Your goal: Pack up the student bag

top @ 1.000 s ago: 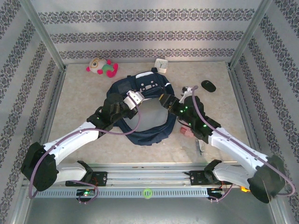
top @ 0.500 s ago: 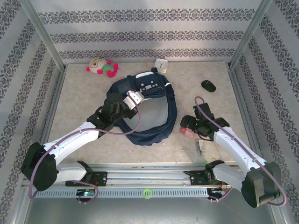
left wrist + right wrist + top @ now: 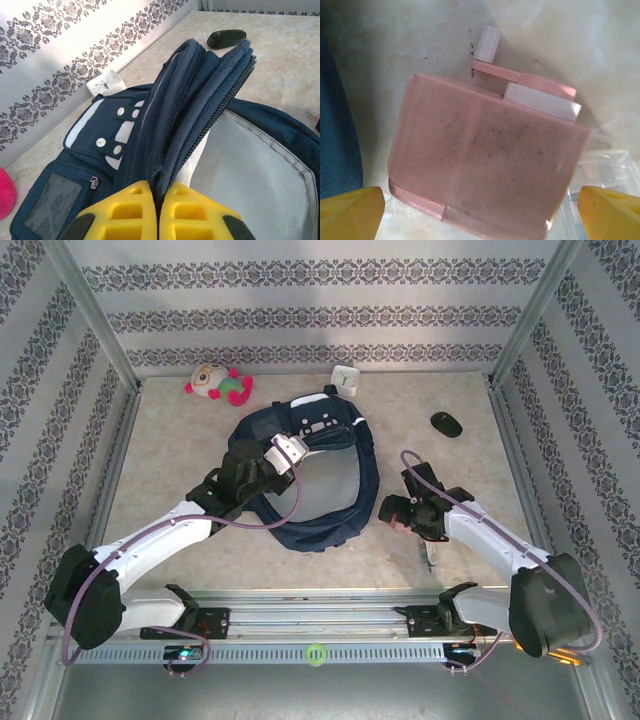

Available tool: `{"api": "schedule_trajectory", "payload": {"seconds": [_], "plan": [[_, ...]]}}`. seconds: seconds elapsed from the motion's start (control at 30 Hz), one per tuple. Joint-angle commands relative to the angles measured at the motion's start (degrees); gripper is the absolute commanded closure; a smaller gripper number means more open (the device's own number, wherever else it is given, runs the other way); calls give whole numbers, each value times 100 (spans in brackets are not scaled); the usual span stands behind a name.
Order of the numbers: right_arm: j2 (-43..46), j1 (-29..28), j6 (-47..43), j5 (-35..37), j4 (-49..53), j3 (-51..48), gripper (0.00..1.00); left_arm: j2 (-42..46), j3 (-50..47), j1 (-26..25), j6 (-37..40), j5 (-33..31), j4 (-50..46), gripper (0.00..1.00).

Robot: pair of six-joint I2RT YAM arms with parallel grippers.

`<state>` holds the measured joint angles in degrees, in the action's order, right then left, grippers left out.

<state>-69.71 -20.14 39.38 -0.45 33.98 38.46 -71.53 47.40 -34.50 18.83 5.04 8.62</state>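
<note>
Centrally on the surface lies the student bag, its main compartment gaping open toward the arms. The left pincer is clenched on the bag's zippered rim, yellow fingers pressed together on the fabric. Just right of the bag, the right pincer stands released and spread wide, its fingertips on either side of a pink box. A plush toy and a black mouse sit farther back.

Fig. My workspace. A pale marbled tabletop fills the frame's centre. Walls papered in grey damask bands close the top and both sides. Aluminium posts slant in from the upper corners. The lighting is bright and even.
</note>
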Motion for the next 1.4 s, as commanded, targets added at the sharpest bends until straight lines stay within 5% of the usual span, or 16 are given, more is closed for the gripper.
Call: {"api": "schedule_trajectory", "payload": {"seconds": [0.0, 0.57, 0.83, 1.03, 1.37], "plan": [[-186, -54, -255, -193, -322, 253, 2, 5, 165, 62, 2, -244, 100, 100], [-1097, -184, -673, 427, 131, 862, 3, 13, 169, 93, 55, -229, -1, 100], [-1367, -192, -727, 601, 187, 891, 18, 60, 171, 100, 55, -221, -36, 100], [-1131, -168, -769, 571, 212, 896, 30, 126, 208, 95, -2, -185, -55, 100], [45, -809, -409, 304, -85, 1498, 32, 253, 424, 108, -159, -104, -135, 100]]}}
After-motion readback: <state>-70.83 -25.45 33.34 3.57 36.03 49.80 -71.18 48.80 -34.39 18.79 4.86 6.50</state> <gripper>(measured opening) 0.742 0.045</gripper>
